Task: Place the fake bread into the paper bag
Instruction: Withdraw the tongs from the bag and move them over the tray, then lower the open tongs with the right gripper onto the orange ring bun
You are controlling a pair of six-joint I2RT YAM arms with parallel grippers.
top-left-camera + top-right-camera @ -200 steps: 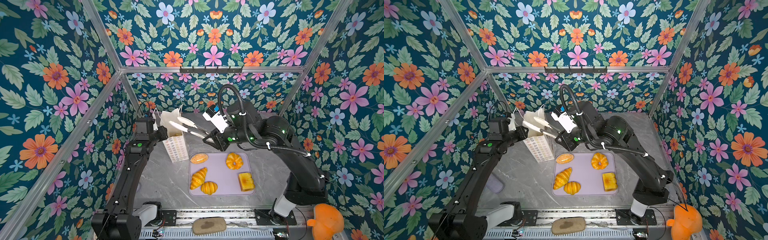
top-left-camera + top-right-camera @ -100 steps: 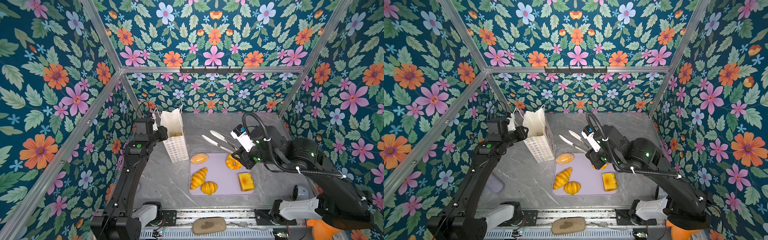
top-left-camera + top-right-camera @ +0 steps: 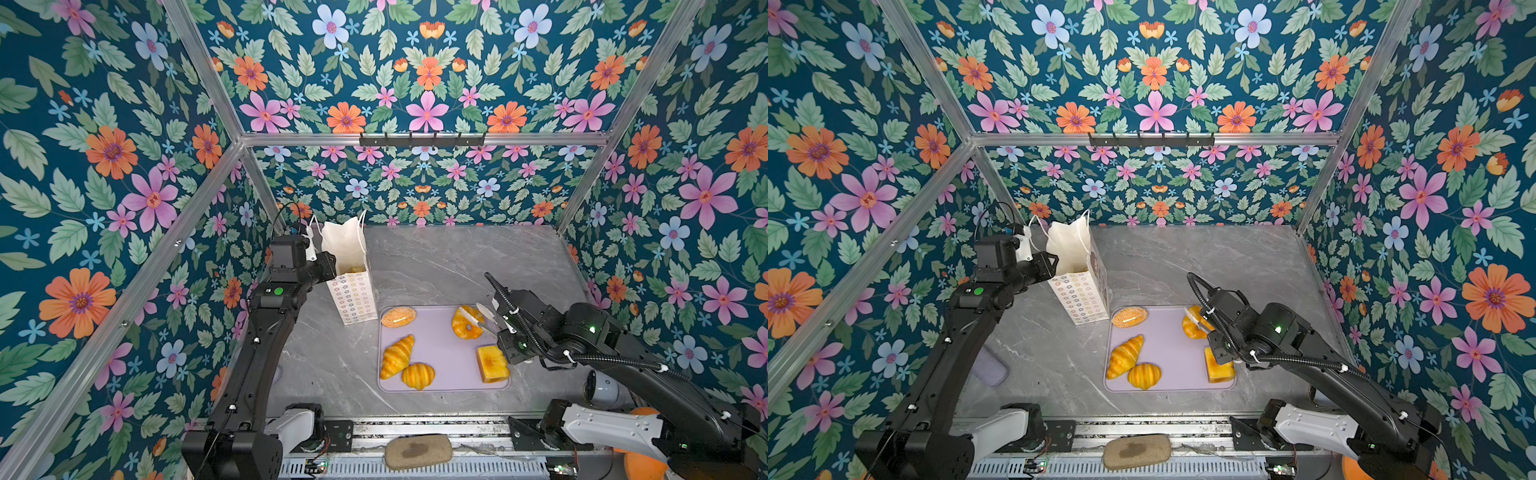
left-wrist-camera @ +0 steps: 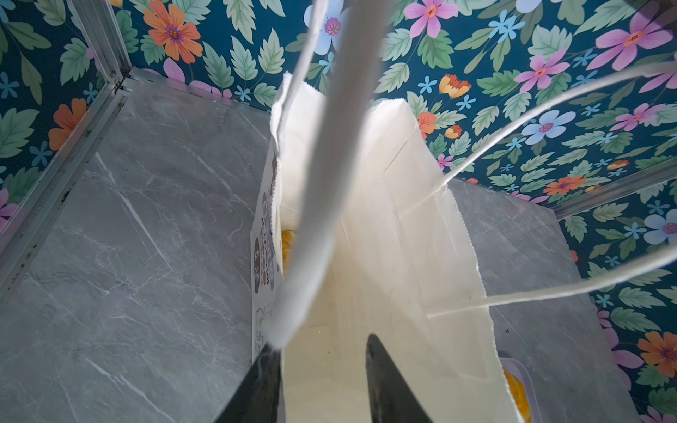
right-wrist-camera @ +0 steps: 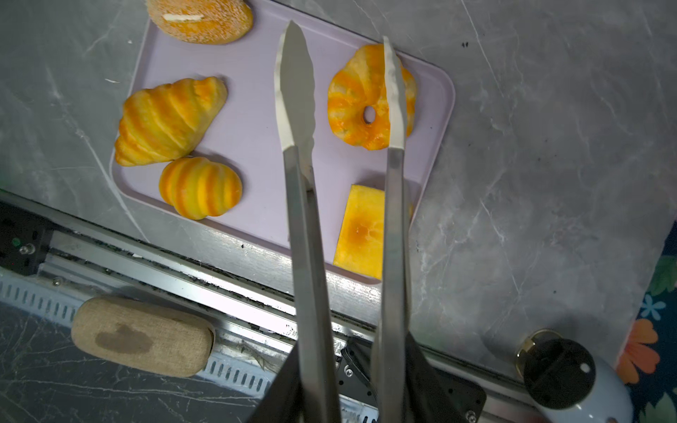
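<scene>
The flower-printed paper bag [image 3: 353, 291] [image 3: 1079, 295] stands upright at the back left, and a bit of golden bread [image 4: 287, 243] shows inside it. My left gripper [image 4: 320, 344] [image 3: 330, 264] is open at its rim, one finger inside and one at the wall. On the lilac tray [image 3: 440, 353] lie a speckled bun [image 3: 398, 316], two croissants [image 3: 397, 356] [image 3: 417, 375], a toast block [image 3: 492, 363] and a ring bun [image 5: 351, 106]. My right gripper [image 5: 351, 366] [image 3: 505, 328] is shut on metal tongs [image 5: 296, 91], whose empty blades stand apart over the ring bun.
A grey-tan pad [image 3: 417, 451] lies on the front rail. An orange plush shape [image 3: 640, 461] sits at the front right corner, beside a white and black round part [image 5: 560, 370]. Flowered walls close in three sides. A grey-lilac object [image 3: 990, 368] lies behind the left arm.
My right arm has swung the tongs away from the bag's mouth, to the right and down over the ring bun. The left arm and bag have stayed put.
</scene>
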